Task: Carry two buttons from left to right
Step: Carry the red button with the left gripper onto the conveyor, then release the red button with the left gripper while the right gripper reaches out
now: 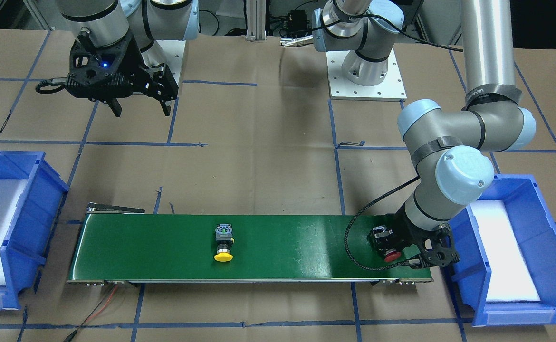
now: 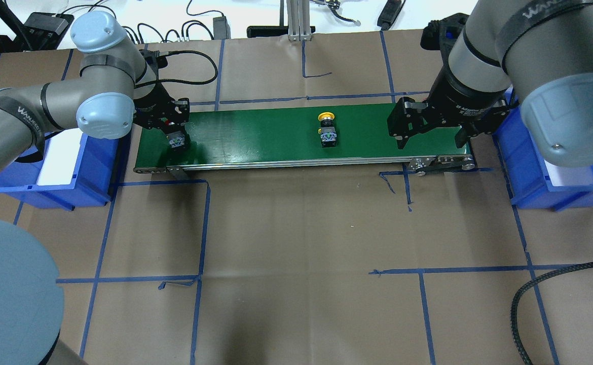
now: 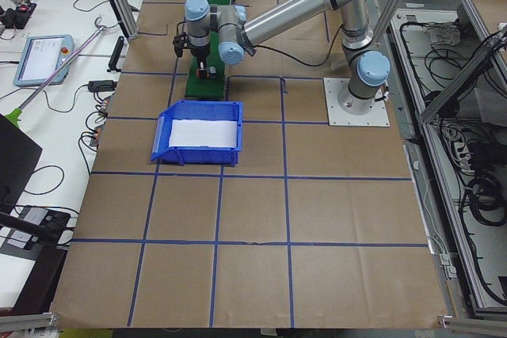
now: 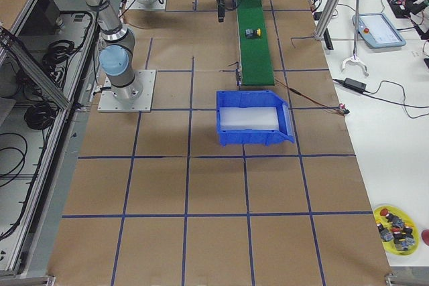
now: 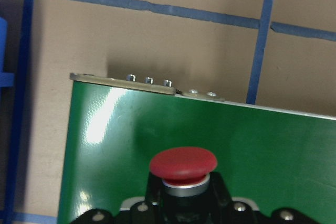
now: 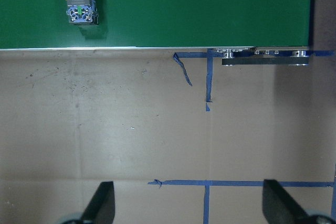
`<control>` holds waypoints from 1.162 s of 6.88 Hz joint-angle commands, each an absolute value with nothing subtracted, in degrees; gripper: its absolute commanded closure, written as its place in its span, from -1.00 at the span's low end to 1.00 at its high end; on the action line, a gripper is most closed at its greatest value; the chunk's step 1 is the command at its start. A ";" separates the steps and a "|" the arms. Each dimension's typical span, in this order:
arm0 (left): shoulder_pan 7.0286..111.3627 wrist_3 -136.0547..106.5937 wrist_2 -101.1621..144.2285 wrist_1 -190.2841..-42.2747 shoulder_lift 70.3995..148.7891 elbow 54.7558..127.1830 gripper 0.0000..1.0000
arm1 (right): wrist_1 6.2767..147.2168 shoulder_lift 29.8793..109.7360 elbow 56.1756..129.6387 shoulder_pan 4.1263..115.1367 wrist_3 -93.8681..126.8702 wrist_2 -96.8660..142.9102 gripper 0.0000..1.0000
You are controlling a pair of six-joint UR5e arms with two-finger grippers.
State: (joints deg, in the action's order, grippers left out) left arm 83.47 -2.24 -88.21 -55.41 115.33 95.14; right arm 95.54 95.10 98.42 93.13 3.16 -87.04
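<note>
Risk: red button [image 1: 392, 256] rolls off belt [image 1: 164, 247] toward desk's left edge if left gripper [image 1: 404, 249] releases crooked | its grip: can't tell | right gripper [image 1: 141, 113] spread, empty

Bright, even overhead light fills every view. The desk [image 2: 301, 243] carries only soft, faint shadows. Pale glare streaks the green belt [image 5: 100, 119], strongest in the left wrist view, where the red button [image 5: 182, 162] stays sharp. The overhead view's near arm joint [image 2: 7, 294] looks slightly soft.
</note>
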 commanded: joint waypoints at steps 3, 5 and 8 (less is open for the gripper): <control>83.85 5.32 -87.98 -60.00 111.90 90.81 -0.99 | 95.62 95.10 98.26 93.16 3.16 -87.01 -1.00; 84.11 8.16 -88.24 -72.27 105.85 88.69 -0.99 | 95.54 95.18 98.09 93.25 3.08 -87.19 -1.00; 87.18 8.26 -88.42 -81.27 98.02 88.42 -0.99 | 106.99 89.25 98.35 93.25 2.90 -87.89 -0.99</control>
